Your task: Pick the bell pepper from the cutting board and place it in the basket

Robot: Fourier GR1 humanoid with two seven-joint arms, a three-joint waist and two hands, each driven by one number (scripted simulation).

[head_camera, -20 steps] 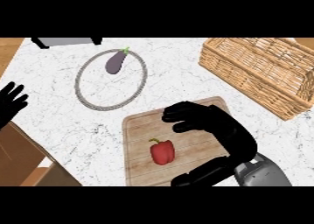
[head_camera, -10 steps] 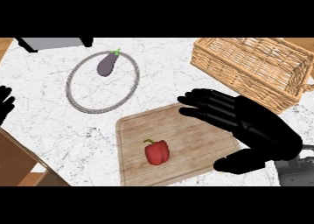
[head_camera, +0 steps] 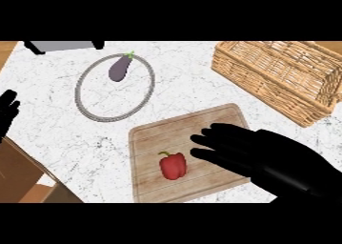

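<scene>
Reaching is the step in hand, as I judge it: the right hand (head_camera: 272, 159) hangs over the right part of the cutting board (head_camera: 148, 138) with its fingers (head_camera: 212, 142) spread and released, holding nothing. The fingertips point to the left, toward the bell pepper (head_camera: 173, 166), and they are near it but apart from it.

The bell pepper is red with a small green stem, and it lies on the lower middle of the cutting board, just left of the fingers. The basket (head_camera: 282, 76) stands at the upper right of the table (head_camera: 46, 124), well apart from the pepper, and its inside shows nothing in it. So the task is only at the beginning; the pepper is not yet picked.

The next move, I think, calls for the right hand to go a little more left and down, so that the fingers and thumb can close around the pepper from both sides. After this it must be lifted and carried up and right to the basket.

The left hand (head_camera: 3, 114) rests at the left edge, fingers up and released. A plate (head_camera: 89, 100) with an eggplant (head_camera: 119, 69) lies beyond the board.
</scene>
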